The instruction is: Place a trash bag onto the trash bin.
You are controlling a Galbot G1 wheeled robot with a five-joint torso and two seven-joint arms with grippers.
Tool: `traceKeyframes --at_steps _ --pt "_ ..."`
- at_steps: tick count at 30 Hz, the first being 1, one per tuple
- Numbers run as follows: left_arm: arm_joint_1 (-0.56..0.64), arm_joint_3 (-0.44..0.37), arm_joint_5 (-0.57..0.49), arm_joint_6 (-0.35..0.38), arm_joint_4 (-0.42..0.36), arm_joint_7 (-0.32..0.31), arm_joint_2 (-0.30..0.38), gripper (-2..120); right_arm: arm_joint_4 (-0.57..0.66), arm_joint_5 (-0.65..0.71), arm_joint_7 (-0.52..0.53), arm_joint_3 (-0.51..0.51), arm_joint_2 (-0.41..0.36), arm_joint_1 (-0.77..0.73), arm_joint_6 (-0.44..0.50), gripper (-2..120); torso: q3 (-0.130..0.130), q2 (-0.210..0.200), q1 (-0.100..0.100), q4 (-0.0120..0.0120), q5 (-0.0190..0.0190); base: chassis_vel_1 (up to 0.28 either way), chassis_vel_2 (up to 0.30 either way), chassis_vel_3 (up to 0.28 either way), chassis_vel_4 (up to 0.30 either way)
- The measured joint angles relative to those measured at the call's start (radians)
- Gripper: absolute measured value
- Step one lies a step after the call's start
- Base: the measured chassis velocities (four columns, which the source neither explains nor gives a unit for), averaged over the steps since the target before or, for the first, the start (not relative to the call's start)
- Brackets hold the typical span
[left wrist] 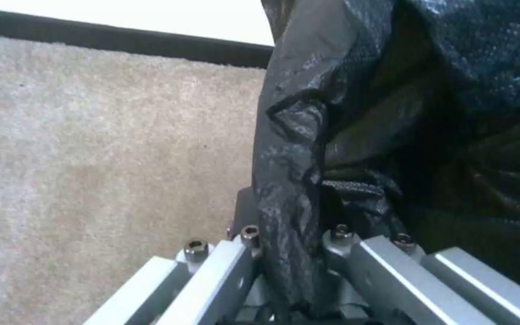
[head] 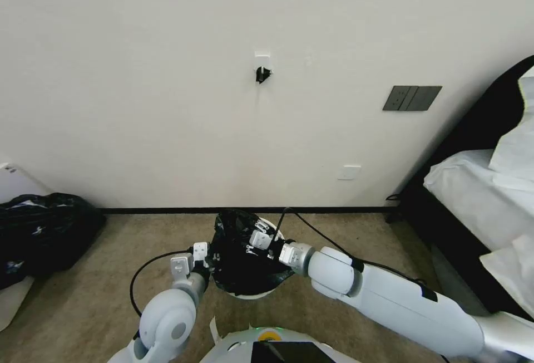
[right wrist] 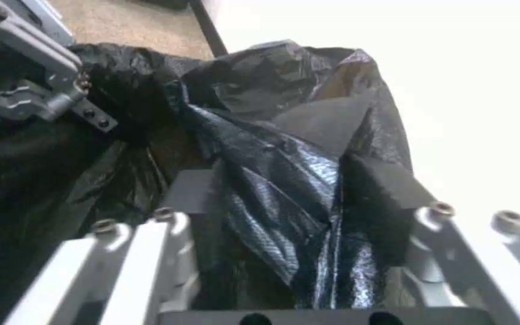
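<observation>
The trash bag point(head: 242, 263), thin glossy black plastic, is draped over the small white trash bin point(head: 248, 296), whose base shows just below the film. My left gripper point(head: 207, 256) is at the bag's left side. In the left wrist view it point(left wrist: 290, 212) is shut on a fold of the trash bag point(left wrist: 356, 113). My right gripper point(head: 253, 243) reaches over the bag's top from the right. In the right wrist view it point(right wrist: 284, 180) stands open with a bunch of the trash bag point(right wrist: 284, 149) between its wide-apart fingers point(right wrist: 169, 225).
A much larger bulging black bag point(head: 44, 235) lies on the carpet at the far left. A bed point(head: 484, 185) with white sheets fills the right side. The wall and its dark skirting point(head: 167, 210) stand just behind the bin. Cables trail from both wrists.
</observation>
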Motion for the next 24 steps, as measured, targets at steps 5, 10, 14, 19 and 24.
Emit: traceKeyframes --at_steps 5,10,14,19,24 --pt "0.001 0.000 0.000 0.000 0.000 0.001 -0.003 2 0.003 0.005 0.007 0.005 -0.002 -0.003 0.007 33 0.000 0.000 0.000 0.0000 0.0000 0.000 0.000 0.000 0.000" --pt "0.008 -0.003 0.009 0.000 0.000 0.010 -0.001 2 0.017 0.025 0.009 0.034 -0.015 -0.020 0.010 14 0.000 0.000 0.000 0.0000 0.0000 0.000 0.000 0.000 0.000" --pt "0.014 -0.008 0.035 -0.013 0.002 0.040 0.002 3 0.034 0.103 0.023 0.079 -0.015 -0.045 0.009 0 0.000 0.000 0.000 0.0001 0.0000 0.000 0.000 0.000 0.000" --pt "0.030 -0.029 0.046 -0.035 -0.005 0.101 0.014 3 0.053 0.256 0.053 0.154 -0.016 -0.071 -0.007 0 0.000 0.000 0.000 0.0000 0.0000 0.000 0.000 0.000 0.000" --pt "0.064 -0.040 0.152 -0.093 -0.011 0.208 0.032 3 0.058 0.453 0.083 0.243 -0.034 -0.077 -0.020 0 0.000 0.000 0.000 0.0002 0.0002 0.000 0.000 0.000 0.000"
